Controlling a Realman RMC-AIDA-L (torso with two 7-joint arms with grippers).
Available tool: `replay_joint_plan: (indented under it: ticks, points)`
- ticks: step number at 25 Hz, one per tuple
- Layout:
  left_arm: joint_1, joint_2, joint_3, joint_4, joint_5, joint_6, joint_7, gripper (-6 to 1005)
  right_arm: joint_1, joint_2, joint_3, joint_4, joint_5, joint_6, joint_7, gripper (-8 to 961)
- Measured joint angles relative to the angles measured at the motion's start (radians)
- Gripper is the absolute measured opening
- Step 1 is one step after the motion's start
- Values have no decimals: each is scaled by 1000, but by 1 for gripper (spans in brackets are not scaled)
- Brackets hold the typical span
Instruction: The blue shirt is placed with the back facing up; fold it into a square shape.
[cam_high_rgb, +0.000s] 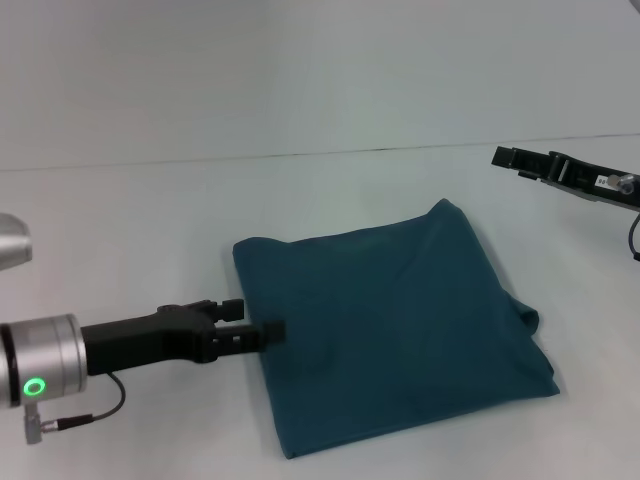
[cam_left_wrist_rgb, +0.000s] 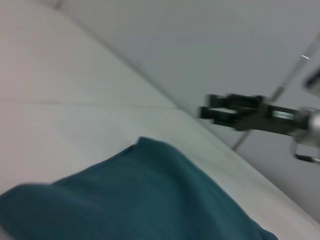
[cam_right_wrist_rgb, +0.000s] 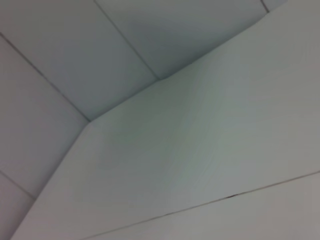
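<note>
Nearest my head camera, the left gripper reaches in low, its fingers at the left edge of the blue shirt; they are open and pinch no cloth. Shirt lies folded, roughly square, on the white counter (plain side up). Right gripper hovers well clear at far right, fingers partly open.

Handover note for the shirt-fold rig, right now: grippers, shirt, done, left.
Left gripper: low at the blue shirt's left edge, touching or just over it; open, grasping nothing.
Right gripper: raised beyond the shirt's far right corner, holding nothing.
Shirt: on the white table, already folded to a rough square, plain side up.
Left: neaten the bulge at the right edge, retract both arms.
</note>
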Motion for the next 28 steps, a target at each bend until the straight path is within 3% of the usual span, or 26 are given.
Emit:
replay_joint_plan:
  ticks: [2,7,12,28]
  points:
    - [-13,2,7,-13,1,-36,-66,948,-5,-9,0,-4,0,-29,0,426]
    - [-50,0,12,-37,57,-148,-223,947,-19,-17,0,-21,1,-75,2,674]
    - [-92,-8,14,-83,105,-225,-287,936,-26,-23,0,-29,2,-79,2,825]
    - [-135,-23,98,-112,108,-304,-310,852,-29,-30,0,-37,3,-90,2,825]
